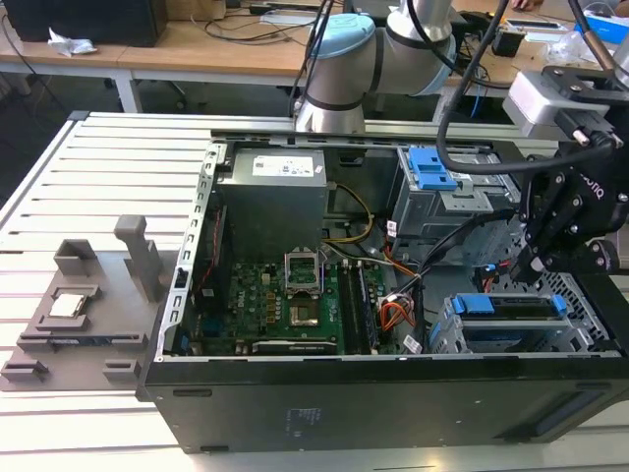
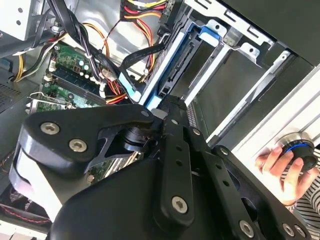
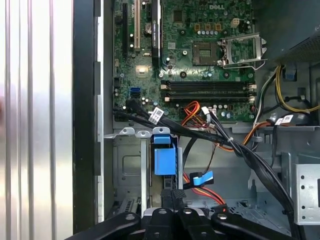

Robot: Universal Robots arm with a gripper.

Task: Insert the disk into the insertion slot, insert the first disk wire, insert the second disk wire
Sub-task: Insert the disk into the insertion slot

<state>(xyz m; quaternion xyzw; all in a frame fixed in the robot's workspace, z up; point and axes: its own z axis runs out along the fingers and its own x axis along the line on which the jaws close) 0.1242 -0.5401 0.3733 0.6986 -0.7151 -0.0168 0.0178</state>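
Exterior view: the black two-fingered gripper [image 1: 532, 264] hangs above the low silver perforated drive cage [image 1: 588, 313] holding the blue-framed silver hard drive [image 1: 506, 309]. First wrist view: its fingers [image 3: 167, 200] press together. Second wrist view: a hand [image 2: 280, 170] cups a black knob [image 2: 300, 150].

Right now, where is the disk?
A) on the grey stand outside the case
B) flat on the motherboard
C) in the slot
C: the disk, framed by its blue carrier, sits inside the slot at the exterior view's right.
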